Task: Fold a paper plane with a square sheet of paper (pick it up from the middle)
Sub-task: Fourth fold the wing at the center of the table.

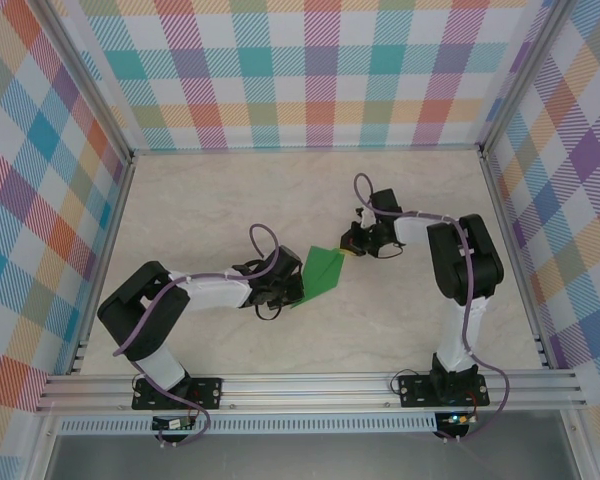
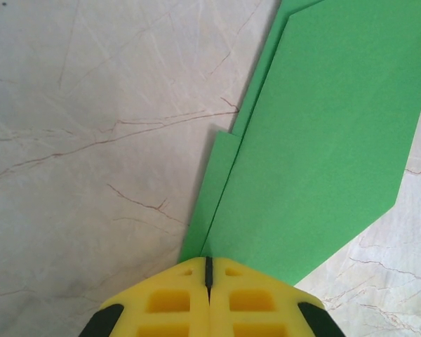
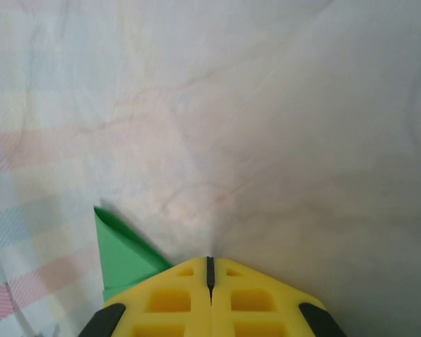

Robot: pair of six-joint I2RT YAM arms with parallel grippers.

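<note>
1. Seen from above, the green paper (image 1: 321, 272) lies folded near the middle of the pale marbled table (image 1: 220, 200). Its long axis runs from 7 o'clock to 1 o'clock.
2. The left claw (image 1: 288, 290) sits at the paper's 7 o'clock end. The right claw (image 1: 348, 244) sits at its 1 o'clock tip, so the paper is between the two.
3. In the left wrist view the left claw (image 2: 209, 258) has its yellow fingers pressed together, with only a thin dark seam between them.
4. From those fingertips the paper (image 2: 323, 140) fans out toward 1 o'clock as a broad flat panel. Narrower layers step out along its 9 o'clock edge.
5. The paper's narrow end meets the fingertips and passes out of sight beneath them. I cannot tell whether it is pinched or only pressed.
6. In the right wrist view the right claw (image 3: 209, 258) is also closed, finger against finger.
7. A pointed green corner (image 3: 123, 246) sticks out at 10 o'clock from those fingertips and touches the left finger. Whether it is actually gripped cannot be told.
8. Checked walls (image 1: 310, 70) in pastel colours stand around the table at 9, 12 and 3 o'clock.
</note>
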